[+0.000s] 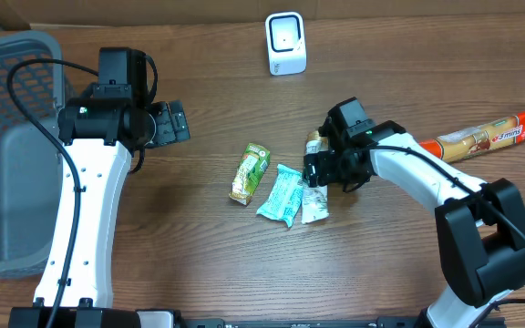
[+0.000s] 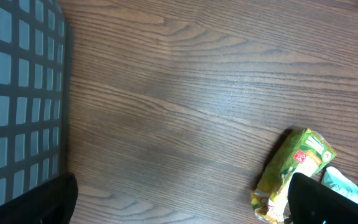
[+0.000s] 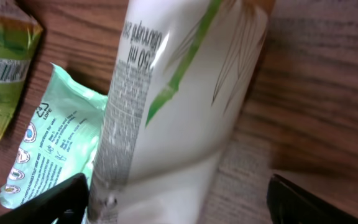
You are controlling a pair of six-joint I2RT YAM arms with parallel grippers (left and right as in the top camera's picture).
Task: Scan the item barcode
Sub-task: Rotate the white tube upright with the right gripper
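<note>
The right pincer [image 3: 185, 200] straddles a white tube [image 3: 179, 93] lying mid-surface [image 1: 199, 264]. Its 2 fingers are spread wide to either side and closed on nothing, with a gap showing on one flank. The left pincer [image 1: 182, 123] hangs fully open and empty, well apart, near the grey basket [image 1: 7, 137]. The tube lies against a teal packet [image 3: 55, 137], with a green packet [image 1: 250, 173] just beyond, so a closing finger could snag the neighbour or drag it along. The tube's glossy, soft skin may buckle or slip out of a shallow pinch. No barcode shows on its upturned face, so a lift toward the white scanner [image 1: 286, 43] at the far edge risks presenting the wrong side and a failed read.
</note>
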